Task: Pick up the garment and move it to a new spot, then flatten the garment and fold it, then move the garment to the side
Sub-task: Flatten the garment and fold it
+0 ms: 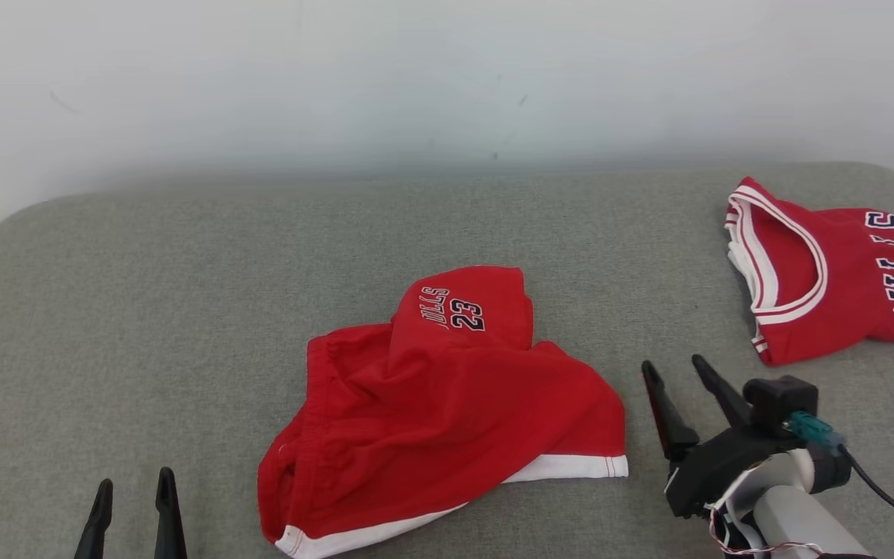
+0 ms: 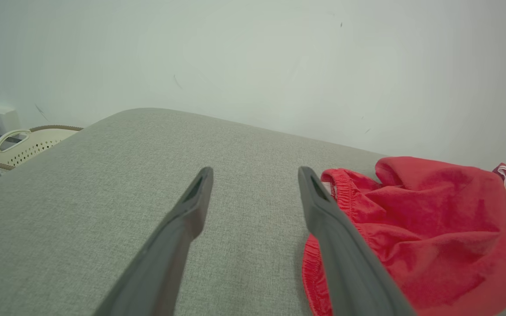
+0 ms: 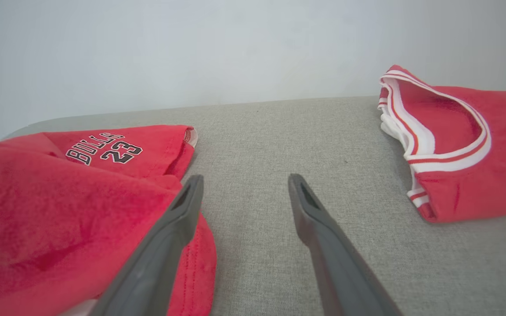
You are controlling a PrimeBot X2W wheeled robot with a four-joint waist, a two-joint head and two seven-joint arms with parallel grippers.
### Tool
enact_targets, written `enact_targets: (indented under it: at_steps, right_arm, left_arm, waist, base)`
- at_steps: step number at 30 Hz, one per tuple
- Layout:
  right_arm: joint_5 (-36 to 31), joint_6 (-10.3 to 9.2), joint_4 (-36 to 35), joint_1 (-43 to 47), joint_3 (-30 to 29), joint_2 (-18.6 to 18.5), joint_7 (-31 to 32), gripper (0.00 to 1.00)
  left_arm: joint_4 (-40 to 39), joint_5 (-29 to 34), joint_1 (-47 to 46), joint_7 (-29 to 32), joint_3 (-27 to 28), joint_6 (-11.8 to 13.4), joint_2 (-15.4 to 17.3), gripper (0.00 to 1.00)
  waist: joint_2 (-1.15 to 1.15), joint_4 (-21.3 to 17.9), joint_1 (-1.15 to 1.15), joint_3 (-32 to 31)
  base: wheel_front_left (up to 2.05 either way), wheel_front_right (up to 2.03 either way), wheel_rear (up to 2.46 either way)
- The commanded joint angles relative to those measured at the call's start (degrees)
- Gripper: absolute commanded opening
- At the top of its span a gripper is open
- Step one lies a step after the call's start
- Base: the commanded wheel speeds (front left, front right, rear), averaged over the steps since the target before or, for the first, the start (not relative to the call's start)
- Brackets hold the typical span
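**Open grippers, crumpled shorts between them**

Nearest the camera, the left gripper (image 1: 135, 477) is seen at the bottom edge with its jaws apart and nothing held. The right gripper (image 1: 672, 362) is likewise spread wide and empty, just beside the white hem of the red shorts (image 1: 447, 396). The shorts are taken to be the garment meant, since they lie bunched on the grey cushion (image 1: 144, 310) between the two grippers, with one leg folded back over the rest.

Trouble is judged most likely at the pick-up. If only the top layer is pinched, the shorts would be lifted as a twisted bundle and flattening made harder. If they are carried to the right, they could be laid against the red jersey (image 1: 827, 287), and the two garments might be dragged together. A grasp on the folded-over leg alone could let the waistband trail and catch.

How the layers lie under the folded leg is hidden, and the second leg cannot be made out. The jersey is cut off by the right edge, and the left gripper's base by the bottom edge.
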Motion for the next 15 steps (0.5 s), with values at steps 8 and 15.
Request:
enact_targets:
  at_steps: [8,15]
  right_arm:
    - [-4.98,-0.02,-10.99,6.76,-7.96,1.52,-0.48,1.0]
    - [-7.45,-0.02,-17.87,12.76,-12.65,4.03,-0.49,1.0]
  left_arm:
    - [-1.44,0.5,1.95,-0.2,1.26,0.66,0.02,1.0]
    - [-1.33,0.94,2.89,-0.2,1.71,0.72,0.02,1.0]
  waist:
    - [0.0,-2.01,0.0,-0.46]
    - [0.0,-2.56,0.0,-1.68]
  base:
    - [0.0,0.0,0.0]
    - [0.0,0.0,0.0]
